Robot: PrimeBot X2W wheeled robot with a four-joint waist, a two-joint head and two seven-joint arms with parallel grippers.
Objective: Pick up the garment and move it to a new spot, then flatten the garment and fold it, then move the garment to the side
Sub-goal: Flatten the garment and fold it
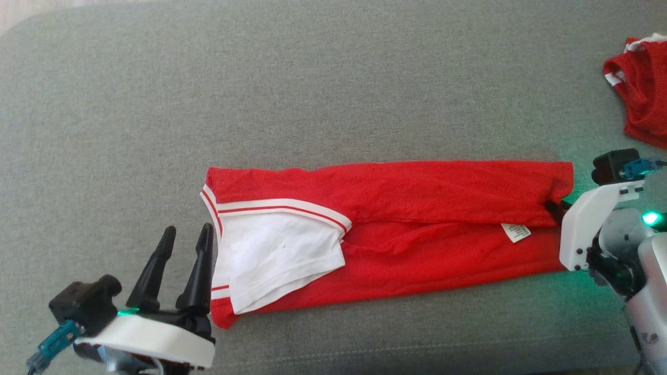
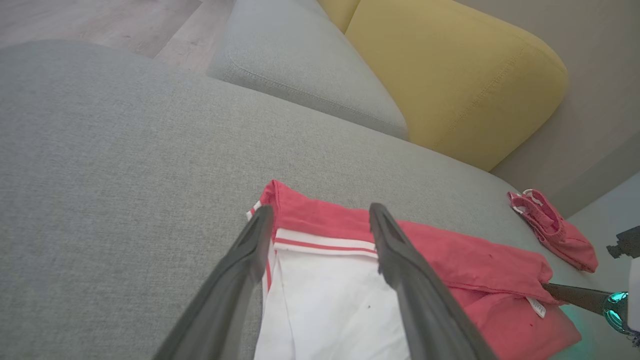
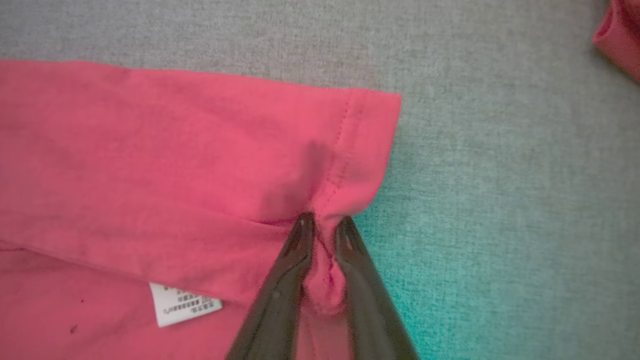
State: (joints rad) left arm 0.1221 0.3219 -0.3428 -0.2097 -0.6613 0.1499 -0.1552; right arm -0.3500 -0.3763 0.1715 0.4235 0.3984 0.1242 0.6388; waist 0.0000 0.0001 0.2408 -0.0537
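The red garment (image 1: 417, 208) lies folded into a long strip across the grey sofa seat (image 1: 312, 78). A white panel with red-striped trim (image 1: 271, 250) shows at its left end, and a small white label (image 1: 516, 232) near its right end. My left gripper (image 1: 188, 229) is open just left of the white end, its fingers straddling that edge in the left wrist view (image 2: 321, 210). At the garment's right end, my right gripper (image 3: 324, 220) is shut on a bunched fold of the hem (image 3: 345, 150). In the head view only its dark fingertips (image 1: 555, 205) show against the cloth.
A second red garment with white trim (image 1: 643, 94) lies crumpled at the seat's far right edge. Behind the seat stand a yellow cushion (image 2: 450, 75) and a grey cushion (image 2: 310, 65). Wooden floor (image 2: 100, 20) shows beyond them.
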